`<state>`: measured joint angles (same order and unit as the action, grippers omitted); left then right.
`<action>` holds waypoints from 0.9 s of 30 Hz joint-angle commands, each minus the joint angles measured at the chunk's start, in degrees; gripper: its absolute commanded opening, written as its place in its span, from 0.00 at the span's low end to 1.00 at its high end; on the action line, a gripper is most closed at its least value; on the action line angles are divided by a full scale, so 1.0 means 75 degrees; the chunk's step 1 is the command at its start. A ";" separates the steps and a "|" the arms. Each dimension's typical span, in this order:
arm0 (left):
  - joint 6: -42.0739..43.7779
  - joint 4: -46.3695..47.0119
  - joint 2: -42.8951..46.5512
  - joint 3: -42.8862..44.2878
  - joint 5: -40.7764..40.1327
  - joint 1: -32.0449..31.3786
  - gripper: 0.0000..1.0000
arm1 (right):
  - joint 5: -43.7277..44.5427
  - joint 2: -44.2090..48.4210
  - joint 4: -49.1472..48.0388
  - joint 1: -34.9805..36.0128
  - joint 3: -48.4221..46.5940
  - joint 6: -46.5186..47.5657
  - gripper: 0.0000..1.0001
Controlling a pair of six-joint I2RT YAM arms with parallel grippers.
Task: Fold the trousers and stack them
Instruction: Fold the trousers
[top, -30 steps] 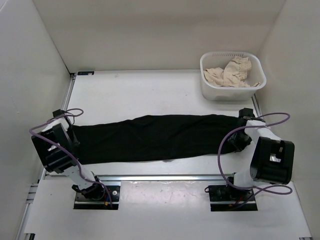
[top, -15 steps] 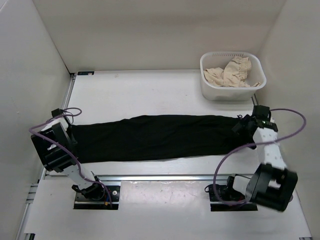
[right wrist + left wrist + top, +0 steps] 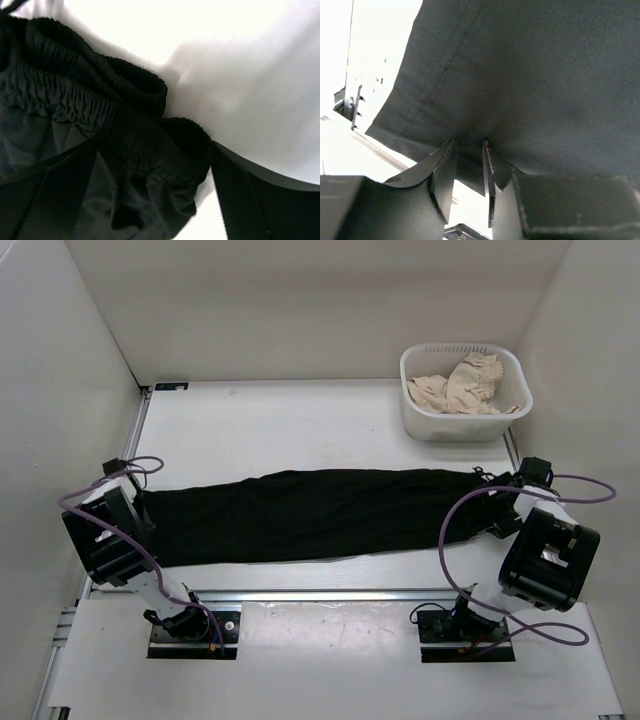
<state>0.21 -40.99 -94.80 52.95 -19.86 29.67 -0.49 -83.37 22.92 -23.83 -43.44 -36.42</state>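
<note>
Your left pincer (image 3: 470,144) stood part open on the trousers (image 3: 310,515) near a stitched edge, with black cloth lying flat under the narrow gap between its fingers. From there the trousers lay stretched flat across the table (image 3: 280,425) to your right pincer (image 3: 152,150). That one stood spread wide, and the gathered waistband (image 3: 125,120) lay loose between its fingers, ungripped. Beyond the right pincer, apart from the trousers, sat a white basket (image 3: 455,428) holding a beige cloth (image 3: 462,383).
</note>
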 commanded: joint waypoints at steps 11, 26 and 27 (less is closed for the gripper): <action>-0.0028 -0.0312 0.0102 0.0240 0.0316 -0.0041 0.40 | -0.0099 -0.0954 -0.0806 -0.0196 0.0144 -0.0464 0.01; -0.0028 -0.0675 -0.0133 0.0499 0.0632 -0.1694 0.40 | 0.3472 0.2162 0.1561 0.1738 -0.1660 0.0871 0.00; -0.0028 -0.0675 -0.0226 0.0499 0.0632 -0.1694 0.40 | 0.3824 0.2419 0.1562 0.2363 -0.1661 0.0803 0.00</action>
<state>0.19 -45.71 -95.96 54.92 -16.47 17.30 17.17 -68.97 30.28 -17.39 -52.73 -33.10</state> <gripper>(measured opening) 0.395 0.168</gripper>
